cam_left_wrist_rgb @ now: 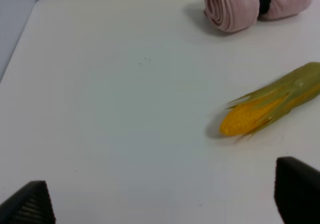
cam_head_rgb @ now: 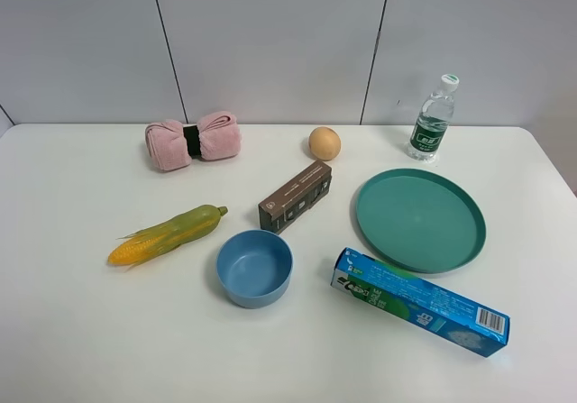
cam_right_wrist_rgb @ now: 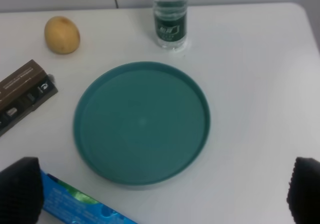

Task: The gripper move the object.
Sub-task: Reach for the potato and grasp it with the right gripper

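Jaws apart and empty on both arms; egg [cam_head_rgb: 325, 142] untouched at the back of the table [cam_head_rgb: 90, 331].

The right gripper [cam_right_wrist_rgb: 162, 191] has its jaws spread wide with nothing between them and hangs high up, well short of the plate [cam_right_wrist_rgb: 141, 121]. The left gripper [cam_left_wrist_rgb: 162, 199], spread as wide, hangs over bare table near the corn [cam_left_wrist_rgb: 270, 108]. The egg lies past the plate's far side, behind the brown box [cam_right_wrist_rgb: 22, 96] without touching it, and the bottle [cam_right_wrist_rgb: 170, 18] stands further along the back edge. Being smooth and round, the egg seems most at risk of rolling. One finger landing first, or an off-centre pinch, could squirt it toward the wall or into the box. A reach from the right also passes near the tall bottle, which the arm could tip.
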`<state>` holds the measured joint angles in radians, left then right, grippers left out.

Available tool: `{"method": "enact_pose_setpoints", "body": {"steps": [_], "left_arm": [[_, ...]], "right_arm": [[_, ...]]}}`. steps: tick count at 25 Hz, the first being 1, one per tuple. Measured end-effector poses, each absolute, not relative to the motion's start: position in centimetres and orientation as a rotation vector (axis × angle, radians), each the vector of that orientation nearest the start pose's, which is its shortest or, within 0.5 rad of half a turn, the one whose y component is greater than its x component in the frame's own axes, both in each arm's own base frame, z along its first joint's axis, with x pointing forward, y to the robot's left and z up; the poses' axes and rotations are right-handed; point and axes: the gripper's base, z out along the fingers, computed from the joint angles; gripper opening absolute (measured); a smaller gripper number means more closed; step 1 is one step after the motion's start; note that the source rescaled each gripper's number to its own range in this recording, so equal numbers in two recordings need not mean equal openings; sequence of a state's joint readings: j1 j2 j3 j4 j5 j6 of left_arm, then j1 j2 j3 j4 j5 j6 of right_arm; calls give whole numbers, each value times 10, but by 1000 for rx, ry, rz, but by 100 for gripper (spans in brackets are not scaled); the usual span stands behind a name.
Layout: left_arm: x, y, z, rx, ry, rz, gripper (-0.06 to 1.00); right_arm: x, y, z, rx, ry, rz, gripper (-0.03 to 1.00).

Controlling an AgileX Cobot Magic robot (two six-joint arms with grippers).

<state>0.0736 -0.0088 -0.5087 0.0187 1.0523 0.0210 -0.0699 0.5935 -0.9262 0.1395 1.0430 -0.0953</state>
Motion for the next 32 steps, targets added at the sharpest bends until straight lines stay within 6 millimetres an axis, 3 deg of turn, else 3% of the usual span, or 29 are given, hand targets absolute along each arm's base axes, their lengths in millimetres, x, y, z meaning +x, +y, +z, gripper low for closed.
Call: {"method": "enact_pose_setpoints", "body": {"steps": [7,17,27,32], "left_arm": [[-7,1,280,-54,2019,82,100],[-7,1,280,-55,2018,82,100],[-7,1,280,-55,2018,82,100],[-7,1,280,-55,2018,82,100]], "right_arm": [[136,4,400,-49,2239,109,98],[192,11,424,-118,2199,235,98],[257,19,403,-206,2202,387,97],[290,38,394,-281,2188,406,97]]}}
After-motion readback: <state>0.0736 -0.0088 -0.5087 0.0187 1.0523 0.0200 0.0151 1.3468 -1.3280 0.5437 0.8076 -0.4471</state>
